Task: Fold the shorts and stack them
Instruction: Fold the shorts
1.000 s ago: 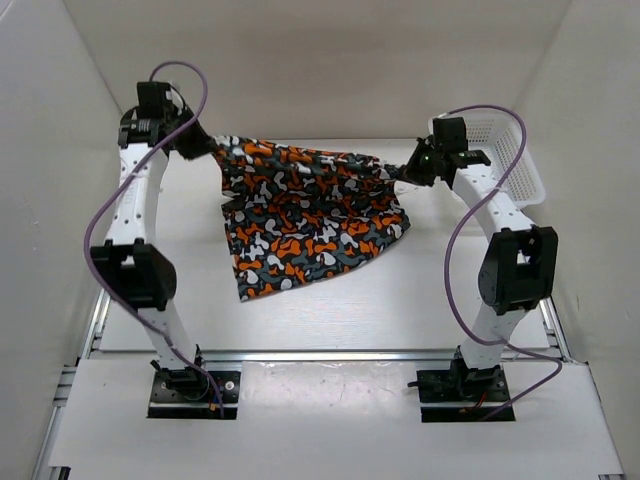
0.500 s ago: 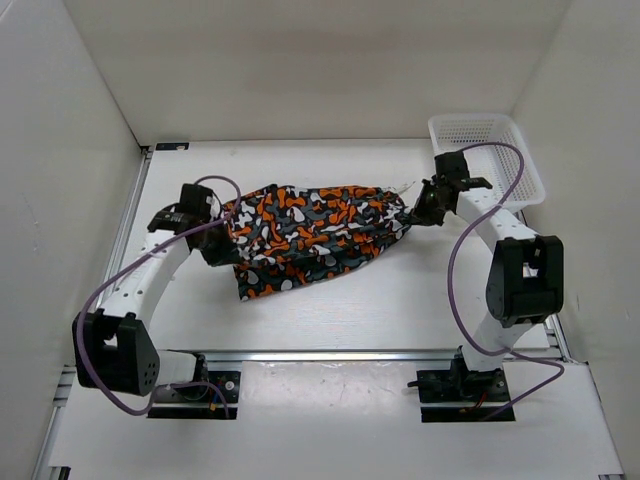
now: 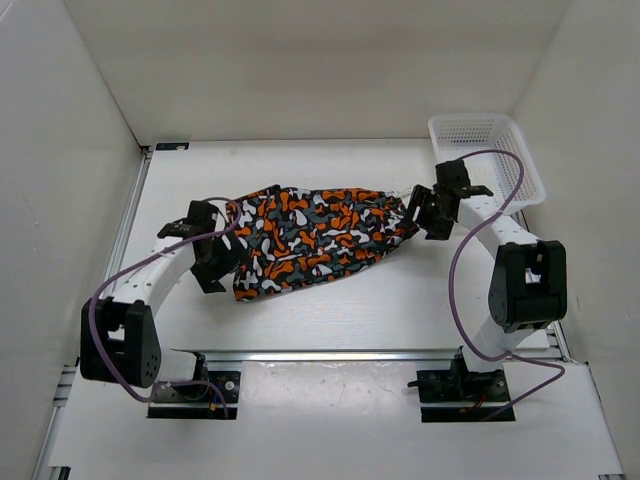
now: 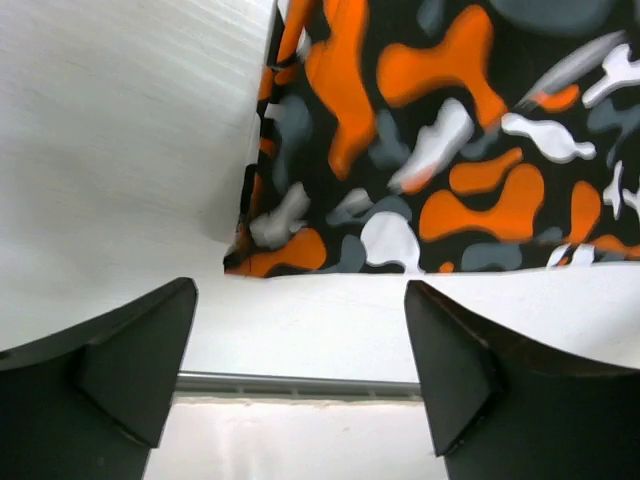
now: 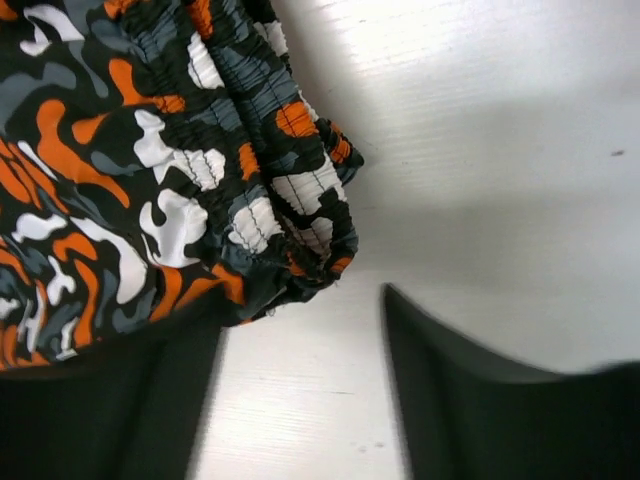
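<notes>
The shorts [image 3: 315, 237], printed in orange, black, grey and white blotches, lie folded over on the white table [image 3: 400, 300], stretching from left of centre to the right. My left gripper [image 3: 222, 262] sits at their left end, open, with only bare table between its fingers; the cloth's corner [image 4: 300, 255] lies just beyond them. My right gripper [image 3: 425, 215] is at the right end, open, and the gathered waistband [image 5: 290, 225] lies just ahead of its left finger, apart from the right one.
A white mesh basket [image 3: 490, 155] stands at the back right corner, close behind the right arm. White walls enclose the table on three sides. A metal rail [image 3: 320, 354] runs along the near edge.
Both arms came down from holding the shorts up and spread. The cloth now lies doubled over on the table, and both grippers have opened and let it go.
</notes>
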### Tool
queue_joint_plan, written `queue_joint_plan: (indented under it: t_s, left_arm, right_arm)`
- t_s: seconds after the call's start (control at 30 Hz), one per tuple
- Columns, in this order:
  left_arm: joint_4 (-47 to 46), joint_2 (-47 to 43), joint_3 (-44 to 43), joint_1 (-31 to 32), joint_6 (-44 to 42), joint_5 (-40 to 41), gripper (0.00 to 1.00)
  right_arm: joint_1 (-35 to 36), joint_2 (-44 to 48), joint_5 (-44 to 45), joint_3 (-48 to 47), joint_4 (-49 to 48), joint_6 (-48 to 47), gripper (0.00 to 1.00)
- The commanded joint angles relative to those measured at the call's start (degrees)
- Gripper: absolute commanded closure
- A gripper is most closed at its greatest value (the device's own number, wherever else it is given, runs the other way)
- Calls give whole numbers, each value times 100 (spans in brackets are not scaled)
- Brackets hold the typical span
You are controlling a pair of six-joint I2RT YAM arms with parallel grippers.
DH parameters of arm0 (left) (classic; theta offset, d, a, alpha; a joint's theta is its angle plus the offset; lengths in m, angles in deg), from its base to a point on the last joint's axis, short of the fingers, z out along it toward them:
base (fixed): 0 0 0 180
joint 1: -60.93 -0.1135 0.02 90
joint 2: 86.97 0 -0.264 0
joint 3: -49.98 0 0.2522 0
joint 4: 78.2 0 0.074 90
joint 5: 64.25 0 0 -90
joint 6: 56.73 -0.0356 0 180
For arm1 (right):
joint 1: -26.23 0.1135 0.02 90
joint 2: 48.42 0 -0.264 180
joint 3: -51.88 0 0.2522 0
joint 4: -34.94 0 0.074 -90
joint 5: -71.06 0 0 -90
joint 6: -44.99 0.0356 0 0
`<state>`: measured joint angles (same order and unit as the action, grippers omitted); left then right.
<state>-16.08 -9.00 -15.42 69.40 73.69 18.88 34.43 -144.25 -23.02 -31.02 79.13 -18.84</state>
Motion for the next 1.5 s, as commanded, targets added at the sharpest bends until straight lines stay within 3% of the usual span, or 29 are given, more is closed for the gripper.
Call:
queue_joint_plan:
  t_s: [0.0, 0.1, 0.23, 0.47, 0.63, 0.7, 0.73, 0.77, 0.8, 0.83, 0.93, 1.13, 1.17, 1.23, 1.27, 1.33, 1.47]
  left_arm:
    - [-81, -450, 5, 6, 18, -95, 0]
    - [-81, -389, -127, -56, 18, -33, 2]
    - [-212, 269, -452, -117, -104, 239, 13]
    - [-406, 1438, -901, -241, -228, 186, 13]
    - [-599, 1923, -953, -241, -281, 177, 26]
    - [-600, 2159, -953, -293, -333, 178, 54]
    - [-600, 2221, -1006, -293, -394, 178, 69]
    - [-600, 2222, -1006, -293, -395, 178, 85]
    - [-600, 2222, -1006, -354, -395, 178, 90]
    - [-600, 2222, -1006, -355, -395, 178, 90]
    - [-600, 2003, -849, -407, -395, 239, 90]
    - [-600, 1284, -304, -539, -448, 117, 90]
    - [-600, 1186, -155, -539, -500, 64, 90]
    - [-600, 1062, -101, -539, -605, -68, 72]
    - [-600, 992, -101, -539, -684, -68, 60]
    - [-600, 931, -101, -539, -685, -130, 34]
    - [-538, 930, -328, -539, -738, -183, 32]
  right_arm:
    - [-39, 213, 21, 68, -47, -165, 15]
    - [-39, 214, 74, 68, -47, -113, 11]
    - [-91, -83, -329, 68, -257, -7, 11]
    - [-39, -621, -770, -108, -679, 291, 15]
    - [208, -735, -568, -55, -758, 345, 42]
    - [339, -735, -454, 67, -758, 405, 53]
    - [339, -674, -384, 68, -758, 406, 67]
    - [392, -621, -314, 155, -698, 467, 74]
    - [392, -482, -183, 225, -697, 468, 79]
    - [392, -393, -120, 409, -636, 537, 88]
    - [392, -7, 20, 726, -470, 591, 97]
    - [444, 1170, 74, 1964, -135, 591, 99]
    - [445, 1485, 13, 2140, -56, 591, 85]
    - [445, 1795, 12, 2545, 14, 591, 49]
    - [445, 2066, 12, 2642, 76, 591, 19]
    - [445, 2357, 90, 2757, 137, 591, 9]
    - [252, 2411, 91, 2696, 8, 591, 5]
